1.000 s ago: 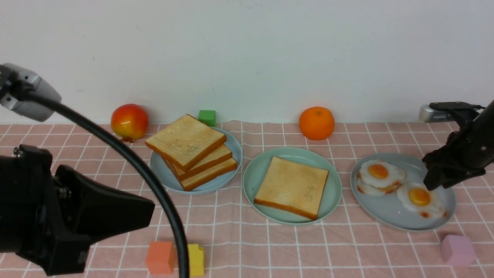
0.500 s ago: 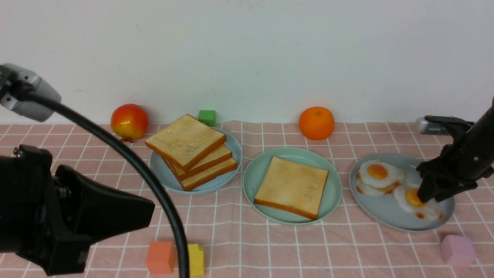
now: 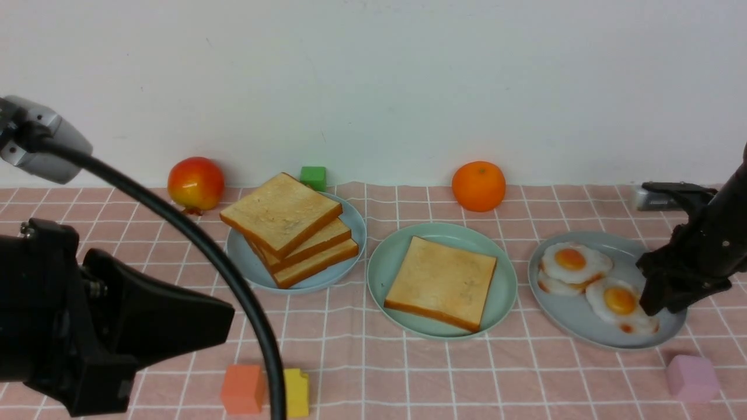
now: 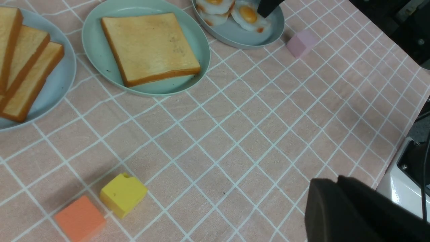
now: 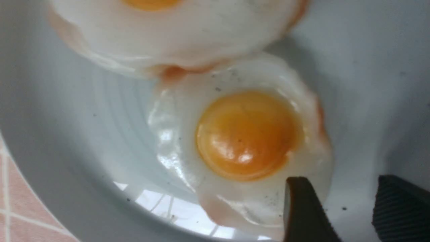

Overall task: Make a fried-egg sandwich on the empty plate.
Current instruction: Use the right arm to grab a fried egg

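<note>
Fried-egg sandwich so far is one toast slice (image 3: 440, 283) lying flat on the mint-green plate (image 3: 382, 262) mid-bench, with no egg on it. The step in hand looks like the egg pick-up. The right tool (image 3: 652, 302) is down on the grey-blue plate (image 3: 560, 321) near the bench's right edge, jaws apart. One finger (image 5: 302, 211) is over the white of the near egg (image 3: 615, 303) and the other finger (image 5: 399, 208) is outside its rim. To do it well, I would close on that thin rim only, clear of the yolk. The outer finger should stay low so it gets under the edge. A straight lift would keep the neighbouring egg (image 3: 575, 261), which seems to touch it, from being dragged along. The left tool (image 4: 331, 201) hangs near the bench's front edge, jaws together, holding nothing. Whether the outer finger touches the plate cannot be told. The wrist view cuts both fingers off, and the far egg may sit on another one, which is hard to make out.
</note>
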